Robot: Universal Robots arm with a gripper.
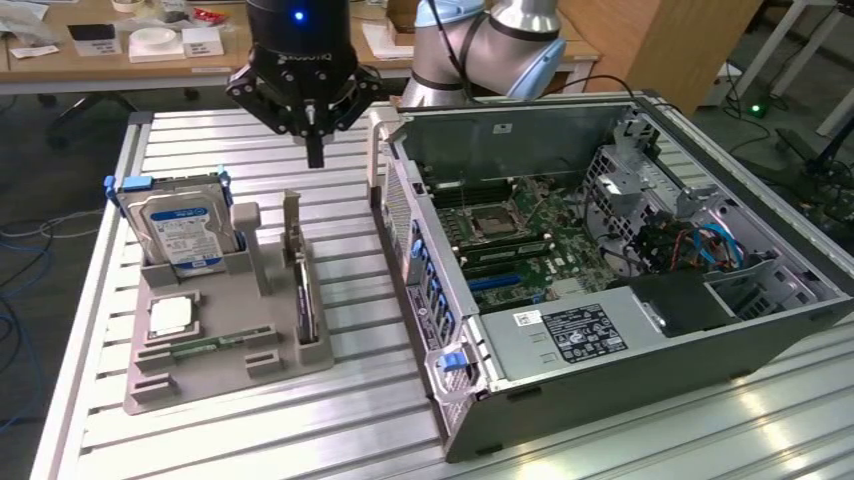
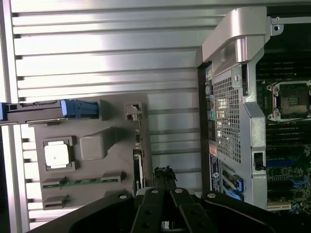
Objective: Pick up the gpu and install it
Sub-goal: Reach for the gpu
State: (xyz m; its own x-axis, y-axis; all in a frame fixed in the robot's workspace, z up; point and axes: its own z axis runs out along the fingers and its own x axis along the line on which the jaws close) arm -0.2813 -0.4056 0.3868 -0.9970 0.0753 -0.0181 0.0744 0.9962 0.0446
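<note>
The end effector is clenched tight with nothing in it. It hangs in the air near the gray rack, by the side where the gpu is. The gpu stands on its thin edge in a slot of the rack. The hard drive stands at the rack's other side. The open computer case sits just beside the rack on the tabletop.

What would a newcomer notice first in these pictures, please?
The open computer case dominates the exterior view's right, its motherboard laid bare. At that view's left, a grey holder tray carries a hard drive with a blue label and the gpu standing on edge. The black gripper hangs shut above the table, holding nothing.
</note>
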